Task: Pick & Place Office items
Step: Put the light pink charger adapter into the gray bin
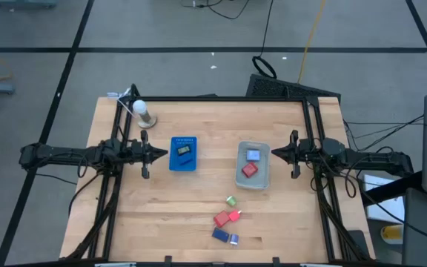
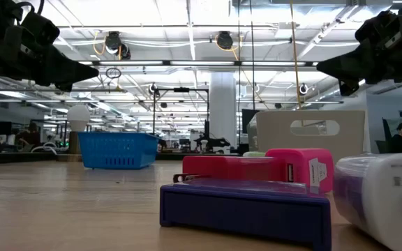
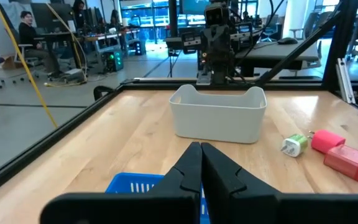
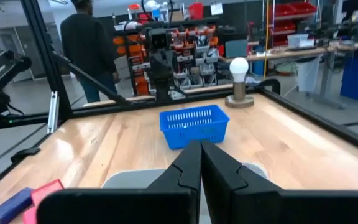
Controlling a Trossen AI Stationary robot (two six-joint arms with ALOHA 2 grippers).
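Two office items (image 1: 250, 162) (one pale blue, one red) are already seen inside the grey bin (image 1: 264, 178). Several more are left on the surface (image 1: 161, 215) near it. The left gripper (image 1: 160, 154) and right gripper (image 1: 276, 153) are held closed and empty beside the blue basket and the grey bin respectively.

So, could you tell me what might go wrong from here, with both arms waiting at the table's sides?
The loose items sit tightly grouped: the red block touches the pink piece, and the blue block lies beside a pale blue one, so gripping one may shove its neighbour. The small green piece could slip from the fingers. The bulb on its stand stands close behind the left gripper and might be knocked. The right gripper waits beside the grey bin.
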